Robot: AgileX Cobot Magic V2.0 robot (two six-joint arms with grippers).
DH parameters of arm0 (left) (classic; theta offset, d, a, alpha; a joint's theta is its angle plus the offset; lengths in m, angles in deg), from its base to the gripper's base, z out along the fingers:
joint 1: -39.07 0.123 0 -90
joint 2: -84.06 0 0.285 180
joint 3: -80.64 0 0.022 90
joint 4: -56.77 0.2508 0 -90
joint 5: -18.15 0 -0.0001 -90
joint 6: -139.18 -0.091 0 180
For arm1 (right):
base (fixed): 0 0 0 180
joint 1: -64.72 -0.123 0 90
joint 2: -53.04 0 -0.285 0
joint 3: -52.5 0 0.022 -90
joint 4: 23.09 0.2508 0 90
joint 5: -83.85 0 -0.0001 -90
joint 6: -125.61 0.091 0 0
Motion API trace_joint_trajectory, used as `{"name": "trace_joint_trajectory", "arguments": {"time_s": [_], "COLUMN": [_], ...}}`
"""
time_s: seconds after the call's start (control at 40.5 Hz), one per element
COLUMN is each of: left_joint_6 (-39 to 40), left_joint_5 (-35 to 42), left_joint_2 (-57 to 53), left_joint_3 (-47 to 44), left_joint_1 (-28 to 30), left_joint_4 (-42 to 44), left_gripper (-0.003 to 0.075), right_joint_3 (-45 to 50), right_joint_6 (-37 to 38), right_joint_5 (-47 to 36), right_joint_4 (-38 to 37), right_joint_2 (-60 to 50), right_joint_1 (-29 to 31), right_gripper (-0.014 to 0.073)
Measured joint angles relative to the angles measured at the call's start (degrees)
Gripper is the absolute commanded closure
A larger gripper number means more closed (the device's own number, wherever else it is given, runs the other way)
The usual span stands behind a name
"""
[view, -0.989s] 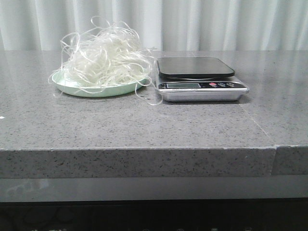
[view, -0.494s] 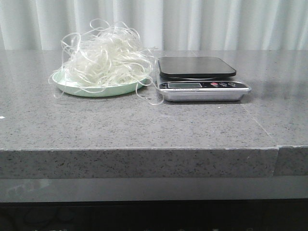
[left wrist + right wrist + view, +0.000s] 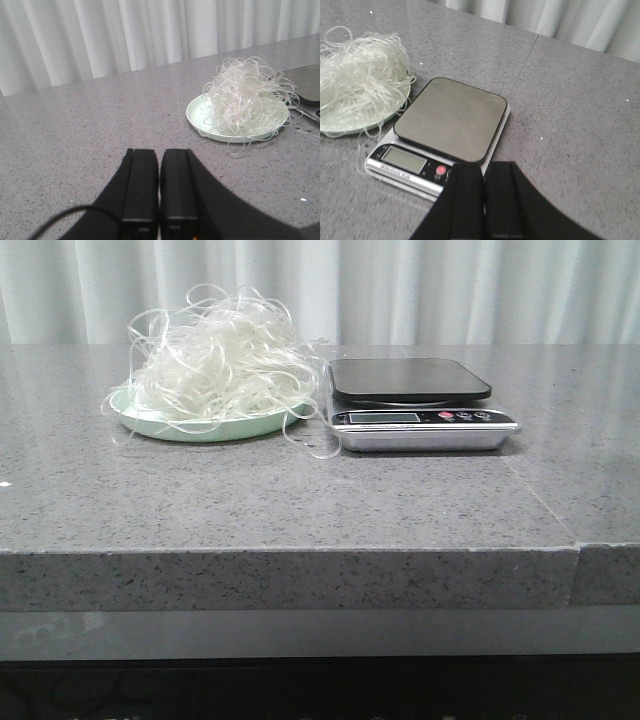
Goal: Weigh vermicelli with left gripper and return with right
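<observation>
The vermicelli (image 3: pixel 215 365) sits heaped on a pale green plate (image 3: pixel 150 423) toward the far left of the grey surface (image 3: pixel 300 500), with the scale (image 3: pixel 420 405) just to its right. A few stray strands spill over the plate's rim, and one loop lies on the surface, reaching to the scale's near-left corner. The scale's dark platform is bare.

The left end effector (image 3: pixel 159 187) is closed, fingers pressed together and holding nothing, well apart from the plate. The right end effector (image 3: pixel 484 200) is likewise closed and empty, hovering near the scale's button side.

The heap looks very light, springy and loosely tangled, so it will likely lift as one clump, trailing loops. The strands seem thin and probably brittle, so a hard pinch could snap them. The best hold is likely deep in the dense middle of the mound, fingers opened wide and closed around a thick bundle; grabbing outer loops would probably pull out only a few strands. Trailing ends may snag the plate rim or drape off the platform.
</observation>
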Motion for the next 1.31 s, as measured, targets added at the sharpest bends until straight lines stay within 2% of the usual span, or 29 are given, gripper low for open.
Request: {"name": "trace_joint_trajectory", "arguments": {"time_s": [0.297,0.569,1.31], "left_joint_6": [0.0,0.0,0.0], "left_joint_5": [0.0,0.0,0.0], "left_joint_2": [0.0,0.0,0.0], "left_joint_3": [0.0,0.0,0.0], "left_joint_1": [0.0,0.0,0.0], "left_joint_4": [0.0,0.0,0.0], "left_gripper": [0.0582,0.0583,0.0583], "right_joint_3": [18.9,28.5,30.7], "right_joint_6": [0.0,0.1,0.1], "right_joint_5": [-2.7,-6.4,-6.7], "right_joint_4": [1.5,2.1,2.3], "right_joint_2": [-17.4,-28.9,-30.7], "right_joint_1": [0.0,0.0,0.0], "right_gripper": [0.0439,0.0439,0.0442]}}
